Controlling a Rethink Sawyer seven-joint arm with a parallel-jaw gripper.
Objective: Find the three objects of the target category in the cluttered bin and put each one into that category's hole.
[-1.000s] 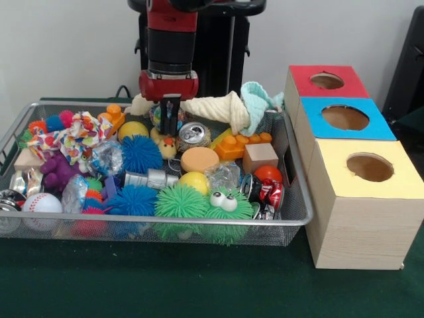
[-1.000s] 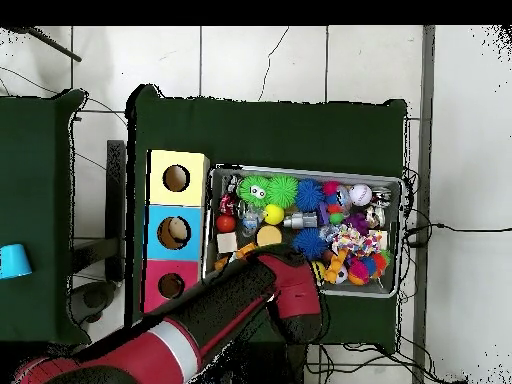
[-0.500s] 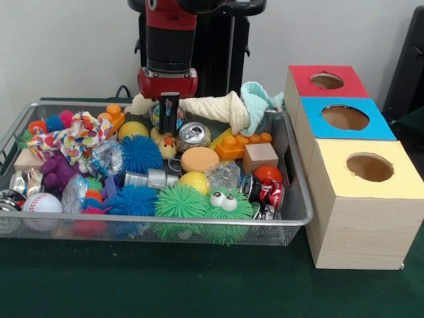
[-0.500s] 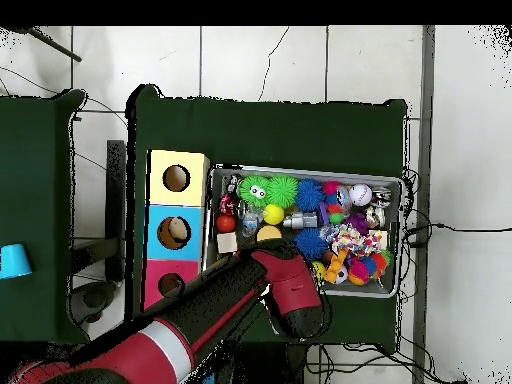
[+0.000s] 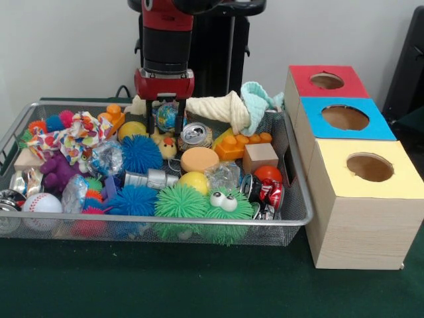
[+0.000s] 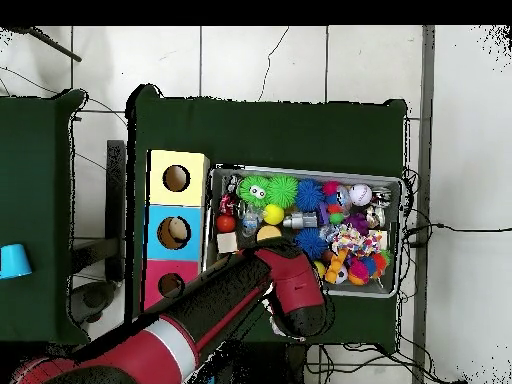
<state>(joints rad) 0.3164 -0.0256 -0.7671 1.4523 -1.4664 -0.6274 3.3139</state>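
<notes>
Overhead, the arm (image 6: 215, 315) hangs vertical, claw (image 5: 165, 120) spread above the bin (image 5: 291, 218).

The front camera is sitting low and close across the dark green table (image 5: 199, 285), looking down at a slant at the silver wire-mesh bin of toys (image 5: 291, 199) and the row of wooden boxes with red, blue and yellow holed tops (image 5: 361, 192), with the red and black arm (image 5: 165, 40) dropping in from above. The overhead camera is looking straight down from much farther off, taking in the same table (image 6: 270, 130), bin (image 6: 400, 180), boxes (image 6: 160, 235) and arm (image 6: 200, 320), plus white floor tiles (image 6: 240, 60)
</notes>
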